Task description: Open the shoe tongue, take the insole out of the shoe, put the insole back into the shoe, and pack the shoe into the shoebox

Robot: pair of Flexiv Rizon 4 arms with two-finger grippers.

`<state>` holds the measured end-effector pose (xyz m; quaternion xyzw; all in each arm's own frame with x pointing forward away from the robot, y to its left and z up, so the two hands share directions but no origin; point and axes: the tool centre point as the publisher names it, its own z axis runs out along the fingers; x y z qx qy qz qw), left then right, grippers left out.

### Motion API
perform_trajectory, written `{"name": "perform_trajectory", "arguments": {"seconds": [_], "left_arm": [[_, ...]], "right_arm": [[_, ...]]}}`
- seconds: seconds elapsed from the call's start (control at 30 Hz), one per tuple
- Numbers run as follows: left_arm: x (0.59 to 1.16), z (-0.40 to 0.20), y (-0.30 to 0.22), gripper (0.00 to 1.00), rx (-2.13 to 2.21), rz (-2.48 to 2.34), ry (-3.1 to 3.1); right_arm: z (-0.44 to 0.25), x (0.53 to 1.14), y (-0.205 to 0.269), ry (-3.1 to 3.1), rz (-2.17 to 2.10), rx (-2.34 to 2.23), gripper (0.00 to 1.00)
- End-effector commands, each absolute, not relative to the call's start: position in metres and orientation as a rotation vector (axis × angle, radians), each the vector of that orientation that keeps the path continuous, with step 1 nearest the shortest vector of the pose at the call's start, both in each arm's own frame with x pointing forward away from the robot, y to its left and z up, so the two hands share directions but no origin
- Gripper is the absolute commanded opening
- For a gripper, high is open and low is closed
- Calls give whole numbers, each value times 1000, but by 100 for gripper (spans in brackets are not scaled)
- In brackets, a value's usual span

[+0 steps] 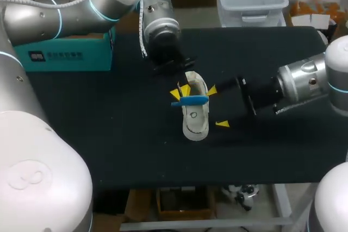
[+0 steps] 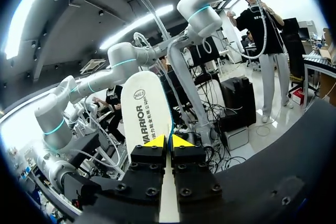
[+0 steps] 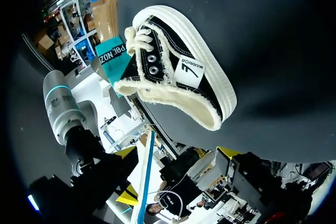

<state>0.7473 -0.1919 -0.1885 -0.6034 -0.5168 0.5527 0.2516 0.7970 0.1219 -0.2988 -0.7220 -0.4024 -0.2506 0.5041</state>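
Currently the left gripper (image 2: 169, 141) is clamped on a white insole (image 2: 147, 108), which is held over the shoe (image 1: 194, 119). The right gripper (image 1: 217, 107) is spread wide just beside it. The shoe is standing upright near the middle of the table (image 1: 109, 134); a teal box (image 1: 65, 52) is set at the far left corner.

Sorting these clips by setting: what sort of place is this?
Probably a robot test bench in a lab rather than a shop or home: my left arm and right arm reach over a dark table that carries one shoe and a teal shoebox.
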Motion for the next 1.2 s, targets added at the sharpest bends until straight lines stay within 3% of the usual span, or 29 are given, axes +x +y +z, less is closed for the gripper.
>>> {"name": "perform_trajectory", "arguments": {"seconds": [0.03,0.27,0.33,0.37,0.4,0.57,0.77,0.9,1.2], "left_arm": [[744,-194,-192,0,-1659,1516,-1463],[743,-207,-196,0,-1676,1506,-1473],[744,-208,-196,0,-1676,1510,-1468],[745,-209,-197,0,-1674,1514,-1467],[746,-210,-197,0,-1673,1517,-1466],[748,-213,-199,0,-1669,1528,-1461],[749,-218,-203,0,-1673,1528,-1468],[750,-221,-205,0,-1669,1525,-1470],[754,-225,-210,0,-1671,1526,-1491]], "right_arm": [[-302,798,124,-947,-605,-1716,100],[-298,807,127,-933,-591,-1686,92],[-300,809,128,-924,-581,-1684,83],[-300,811,128,-922,-581,-1675,72],[-301,811,129,-921,-579,-1672,51],[-303,812,131,-913,-582,-1649,34],[-305,811,132,-907,-576,-1636,25],[-306,812,133,-906,-567,-1625,3],[-305,816,134,-906,-553,-1603,0]]}}
